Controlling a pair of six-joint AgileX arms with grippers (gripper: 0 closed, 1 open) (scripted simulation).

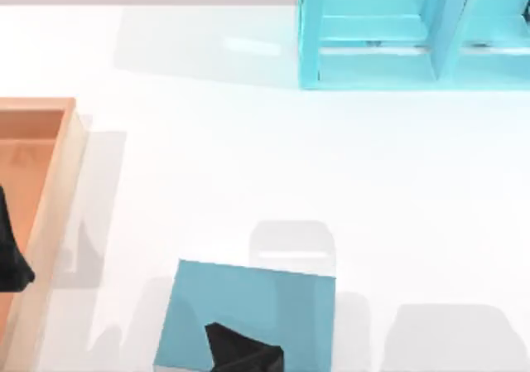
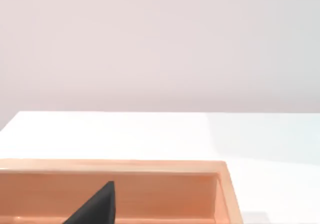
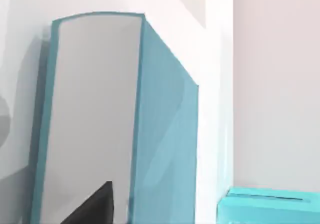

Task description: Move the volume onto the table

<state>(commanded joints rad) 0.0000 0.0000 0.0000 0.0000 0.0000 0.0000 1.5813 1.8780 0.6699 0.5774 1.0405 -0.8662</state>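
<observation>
One thick teal-blue book (image 1: 257,306) with grey-white page edges lies flat on the shiny white tabletop (image 1: 248,165), near its front edge. The right gripper (image 1: 244,351) sits at the book; I cannot tell how its jaws stand. The left gripper (image 1: 12,256) hangs over the orange-brown wooden tray (image 1: 50,198) on the left. A light cyan shelf unit (image 1: 373,65) stands at the back right.

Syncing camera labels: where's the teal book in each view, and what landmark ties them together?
Top view: the book lies at the bottom centre, the right gripper over its near edge.
Left wrist view: no book here; the wooden tray on the table.
Right wrist view: the book is close up, page edges and cover.
Shared landmark: the cyan shelf.
</observation>
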